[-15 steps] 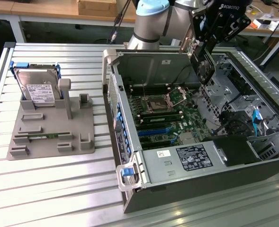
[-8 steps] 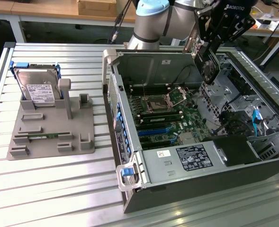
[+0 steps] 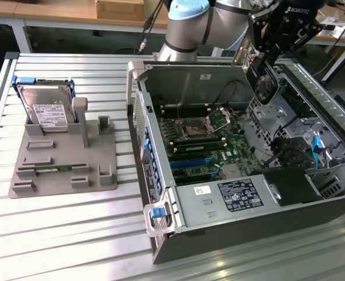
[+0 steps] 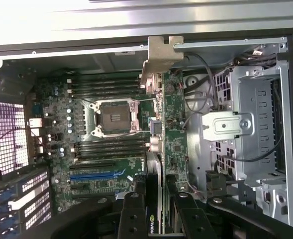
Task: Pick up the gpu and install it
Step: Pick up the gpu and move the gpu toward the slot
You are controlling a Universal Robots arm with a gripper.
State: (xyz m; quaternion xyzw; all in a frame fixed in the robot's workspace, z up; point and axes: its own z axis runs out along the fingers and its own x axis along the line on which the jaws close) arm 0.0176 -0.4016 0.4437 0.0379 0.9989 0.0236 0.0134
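Currently pinching the gpu (image 4: 158, 149) edge-on between gripper (image 4: 156, 191) fingers, above the open computer case (image 3: 160, 193). Long axis of card toward 12 o'clock, silver bracket (image 4: 158, 57) leading; blue expansion slots (image 4: 94, 175) at 9 o'clock of gripper.

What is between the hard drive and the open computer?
In the exterior view, a grey post and a small grey bracket on the grey holder tray stand between the hard drive and the computer case, then bare table slats.
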